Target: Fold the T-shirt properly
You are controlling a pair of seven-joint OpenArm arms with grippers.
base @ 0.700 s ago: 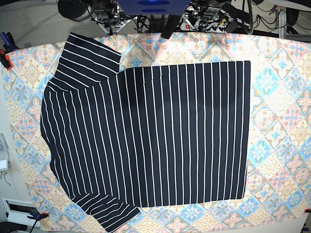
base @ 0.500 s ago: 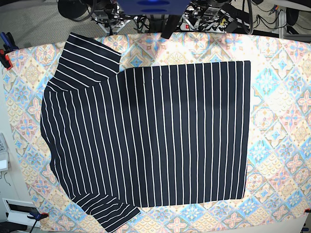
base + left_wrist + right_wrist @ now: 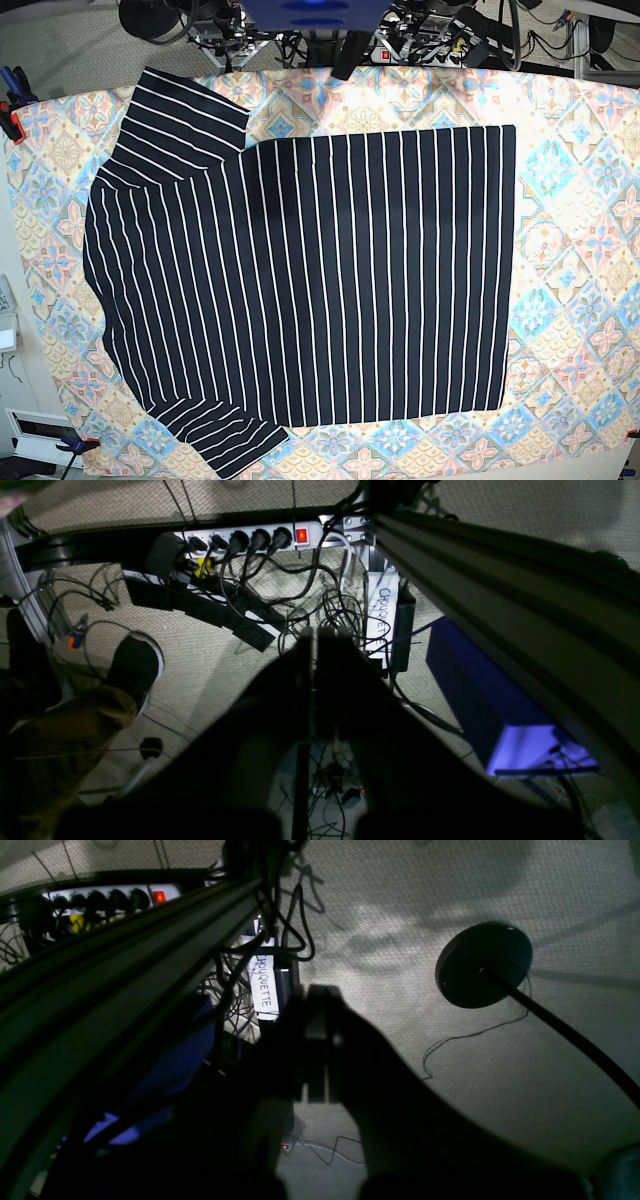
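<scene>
Overhead, the dark navy short-sleeved cloth T-shirt with thin white pinstripes (image 3: 300,280) lies spread flat and unfolded on the bench's pastel tile-patterned tablecloth (image 3: 580,250), the sleeves pointing toward that view's top and bottom edges, hem toward its right. Neither arm reaches over the cloth. Left end effector (image 3: 315,635): clenched, fingers pressed together, nothing held, aimed at the floor above a white power strip (image 3: 250,536). Right end effector (image 3: 316,1040): likewise clenched and empty, near a black round stand base (image 3: 482,965).
</scene>
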